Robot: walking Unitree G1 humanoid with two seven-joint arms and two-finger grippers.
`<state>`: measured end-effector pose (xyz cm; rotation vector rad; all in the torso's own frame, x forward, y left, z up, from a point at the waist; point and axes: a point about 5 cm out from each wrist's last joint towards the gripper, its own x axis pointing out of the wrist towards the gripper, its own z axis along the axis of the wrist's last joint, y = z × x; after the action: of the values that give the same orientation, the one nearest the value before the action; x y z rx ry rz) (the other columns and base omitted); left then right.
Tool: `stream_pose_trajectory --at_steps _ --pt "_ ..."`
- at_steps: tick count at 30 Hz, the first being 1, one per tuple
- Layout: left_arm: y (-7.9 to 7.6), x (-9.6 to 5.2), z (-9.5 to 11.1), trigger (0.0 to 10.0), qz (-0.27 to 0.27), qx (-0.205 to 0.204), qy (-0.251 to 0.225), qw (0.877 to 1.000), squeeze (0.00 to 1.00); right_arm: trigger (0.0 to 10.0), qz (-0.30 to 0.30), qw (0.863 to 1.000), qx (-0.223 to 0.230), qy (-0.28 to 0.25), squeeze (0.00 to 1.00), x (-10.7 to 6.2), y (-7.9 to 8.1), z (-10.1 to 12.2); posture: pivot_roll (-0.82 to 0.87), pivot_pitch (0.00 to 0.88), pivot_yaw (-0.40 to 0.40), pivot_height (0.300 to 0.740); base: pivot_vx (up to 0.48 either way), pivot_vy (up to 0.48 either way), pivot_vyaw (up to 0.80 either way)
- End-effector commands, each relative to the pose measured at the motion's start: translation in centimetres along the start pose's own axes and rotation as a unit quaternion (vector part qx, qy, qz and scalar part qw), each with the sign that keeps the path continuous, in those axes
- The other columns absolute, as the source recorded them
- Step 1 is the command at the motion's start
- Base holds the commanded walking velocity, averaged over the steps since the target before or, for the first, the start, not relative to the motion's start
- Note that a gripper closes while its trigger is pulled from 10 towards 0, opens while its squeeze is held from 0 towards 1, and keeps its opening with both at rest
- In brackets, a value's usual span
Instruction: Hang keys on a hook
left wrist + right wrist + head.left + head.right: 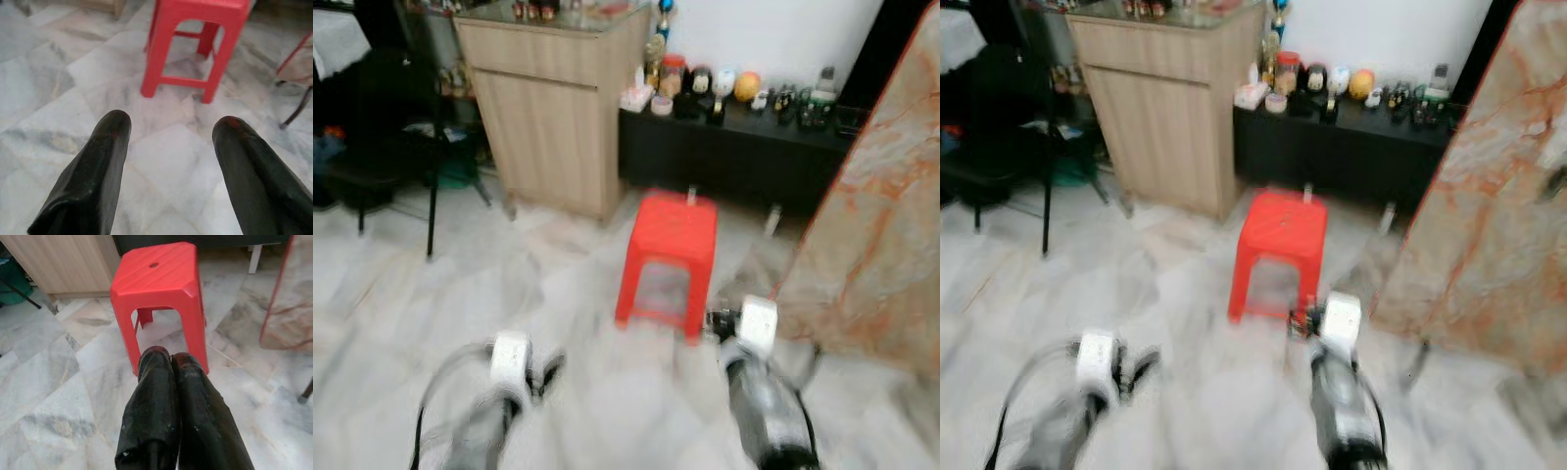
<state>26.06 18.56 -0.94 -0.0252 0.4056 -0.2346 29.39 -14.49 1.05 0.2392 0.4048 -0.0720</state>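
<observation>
- Left gripper (171, 132): held low over the marble floor (401, 323), its two black fingers (105, 147) spread wide apart with nothing between them.
- Red stool (671, 257): stands on the floor ahead of both arms, in front of the wooden cabinet (553, 113) and the low black shelf (744, 147) crowded with small items; its top looks bare apart from a small hole.
- Right gripper (170, 363): aimed at the stool, fingers pressed together. Nothing can be seen pinched between them.
- Marble slab (881, 225): leans at the far right, beside the stool.
- Keys and hook: I cannot find either in these blurred head views or in the wrist views, so which way the keys point and how their long axis lies cannot be told.
- Handling, as a judgement: keys are light, hard and rigid, but the bunch is loose and swings; pinching the ring or a key's flat head should leave the ring open for the hook.
</observation>
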Motion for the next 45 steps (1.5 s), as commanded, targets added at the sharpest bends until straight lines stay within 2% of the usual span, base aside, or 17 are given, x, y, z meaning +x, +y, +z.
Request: stream_pose_trajectory --at_steps 1,4,10,15,19,34,45 --pt "0.1 0.3 1.1 10.0 -0.014 0.024 -0.014 1.0 0.0 10.0 0.014 1.0 -0.005 -0.016 0.0 0.3 0.7 1.1 0.04 0.011 -0.051 0.74 0.0 0.0 0.0" --pt "-0.2 0.4 1.5 10.0 -0.027 0.032 -0.022 0.999 0.0 10.0 0.021 1.0 -0.008 -0.022 0.0 0.3 0.9 1.6 0.04 0.003 -0.05 0.74 0.0 0.0 0.0" --pt "-1.2 1.0 3.8 10.0 -0.076 0.059 -0.058 0.994 0.0 10.0 0.025 0.999 -0.009 -0.033 0.0 0.5 1.0 2.9 0.04 0.0 -0.052 0.74 0.0 0.0 0.0" --pt "-1.8 1.3 4.8 10.0 -0.093 0.065 -0.074 0.991 0.0 10.0 0.029 0.999 -0.01 -0.039 0.0 0.6 1.2 3.5 0.04 0.0 -0.054 0.74 0.0 0.0 0.0" --pt "-2.2 1.5 5.6 10.0 -0.103 0.072 -0.087 0.988 0.0 10.0 0.033 0.999 -0.008 -0.041 0.0 0.7 1.5 3.9 0.04 0.002 -0.055 0.74 0.0 0.0 -0.8" --pt "-2.9 1.3 6.8 10.0 -0.136 0.076 -0.098 0.983 0.0 10.0 0.06 0.997 -0.008 -0.05 0.0 0.3 2.8 5.5 0.04 0.018 -0.053 0.74 0.0 0.0 -0.8" --pt "-3.8 1.0 7.7 10.0 -0.182 0.082 -0.102 0.974 0.0 10.0 0.086 0.994 -0.024 -0.055 0.0 -0.2 3.5 6.6 0.04 0.021 -0.05 0.74 0.0 0.0 -0.07"
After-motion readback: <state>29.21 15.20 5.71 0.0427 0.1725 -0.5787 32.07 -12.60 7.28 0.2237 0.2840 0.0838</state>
